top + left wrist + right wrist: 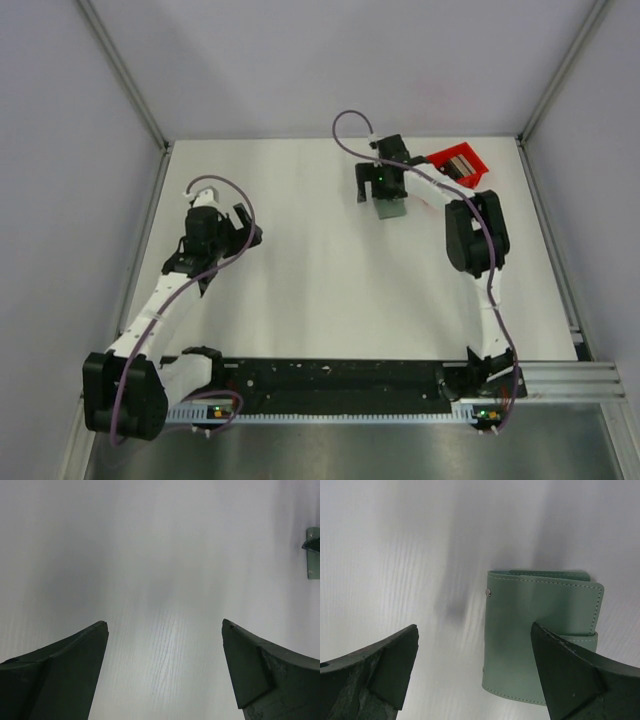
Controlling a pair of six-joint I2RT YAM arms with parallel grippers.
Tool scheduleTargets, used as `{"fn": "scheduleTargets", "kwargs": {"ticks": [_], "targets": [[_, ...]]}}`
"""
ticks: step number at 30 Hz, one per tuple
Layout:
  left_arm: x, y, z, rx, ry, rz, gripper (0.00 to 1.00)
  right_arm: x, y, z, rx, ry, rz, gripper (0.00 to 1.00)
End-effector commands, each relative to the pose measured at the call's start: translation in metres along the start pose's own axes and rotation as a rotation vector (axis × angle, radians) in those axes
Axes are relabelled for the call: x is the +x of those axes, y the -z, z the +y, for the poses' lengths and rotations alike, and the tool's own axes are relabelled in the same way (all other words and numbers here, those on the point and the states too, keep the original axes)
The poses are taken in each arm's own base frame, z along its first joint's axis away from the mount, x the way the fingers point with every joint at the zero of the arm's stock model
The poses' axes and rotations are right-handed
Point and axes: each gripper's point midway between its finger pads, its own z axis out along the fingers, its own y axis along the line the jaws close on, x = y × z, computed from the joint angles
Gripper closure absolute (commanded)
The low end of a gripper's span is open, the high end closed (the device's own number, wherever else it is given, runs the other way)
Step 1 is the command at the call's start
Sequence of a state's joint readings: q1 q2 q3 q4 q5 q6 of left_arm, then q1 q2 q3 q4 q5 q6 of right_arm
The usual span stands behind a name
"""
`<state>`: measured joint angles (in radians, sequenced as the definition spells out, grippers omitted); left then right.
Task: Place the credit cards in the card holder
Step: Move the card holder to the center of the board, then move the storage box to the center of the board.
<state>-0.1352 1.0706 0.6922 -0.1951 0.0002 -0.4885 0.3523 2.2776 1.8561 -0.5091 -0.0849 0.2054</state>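
The card holder is a grey-green wallet lying folded shut on the white table, with a small stud on its left edge. My right gripper hangs open just above it, the wallet's left half between the fingers and its right part under the right finger. From above, this gripper sits over the card holder at the far middle. The credit cards show as thin grey and dark slabs standing in the red bin. My left gripper is open over bare table, holding nothing, far left of the wallet.
The red bin stands at the far right, close behind the right arm's elbow. Grey walls enclose the table on three sides. The left gripper hovers at mid-left. A black rail runs along the near edge.
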Motion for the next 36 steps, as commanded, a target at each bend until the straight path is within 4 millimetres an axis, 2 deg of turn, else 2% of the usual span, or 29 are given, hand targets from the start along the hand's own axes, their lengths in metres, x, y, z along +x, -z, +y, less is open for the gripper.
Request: {"fn": "scheduleTargets", "kwargs": {"ticks": [1,2,3,7,9,11,13,15,17,21,24,28,30,36], "targets": [[0.006,0.005,-0.003,0.038,0.003,0.005,0.02,0.099,0.017,0.039,0.025,-0.018,0.212,0.07],[0.008,0.005,-0.003,0.039,0.003,0.009,0.02,0.111,0.024,0.046,0.023,-0.046,0.211,0.07],[0.01,0.005,-0.001,0.039,0.003,0.012,0.02,0.112,0.036,0.059,-0.007,-0.067,0.175,0.07],[0.016,0.007,-0.001,0.051,0.002,0.019,0.02,0.159,0.063,0.105,-0.088,-0.2,0.115,0.07],[0.019,0.008,-0.002,0.058,0.005,0.033,0.02,0.174,0.078,0.139,-0.169,-0.225,0.088,0.07],[0.023,0.008,-0.001,0.06,0.007,0.037,0.02,0.174,0.094,0.164,-0.226,-0.212,0.049,0.07],[0.024,0.008,-0.001,0.064,0.008,0.034,0.02,0.16,0.114,0.188,-0.277,-0.152,-0.003,0.07],[0.025,0.007,-0.002,0.074,0.007,0.038,0.02,0.138,0.135,0.189,-0.266,-0.117,-0.086,0.05],[0.024,0.008,-0.005,0.09,-0.003,0.041,0.02,0.109,0.157,0.167,-0.184,-0.112,-0.19,0.01],[0.023,0.011,-0.012,0.128,-0.028,0.043,0.02,0.061,0.192,0.072,0.07,-0.225,-0.362,0.01],[0.022,0.011,-0.018,0.163,-0.04,0.045,0.02,0.041,0.207,0.007,0.175,-0.363,-0.407,0.01],[0.023,0.012,-0.029,0.225,-0.048,0.047,0.02,0.017,0.219,-0.064,0.323,-0.493,-0.479,0.01],[0.024,0.013,-0.031,0.231,-0.049,0.049,0.02,0.004,0.218,-0.087,0.36,-0.538,-0.493,0.01],[0.019,0.017,-0.037,0.254,-0.068,0.047,0.02,-0.036,0.188,-0.133,0.428,-0.571,-0.448,0.01]]}}
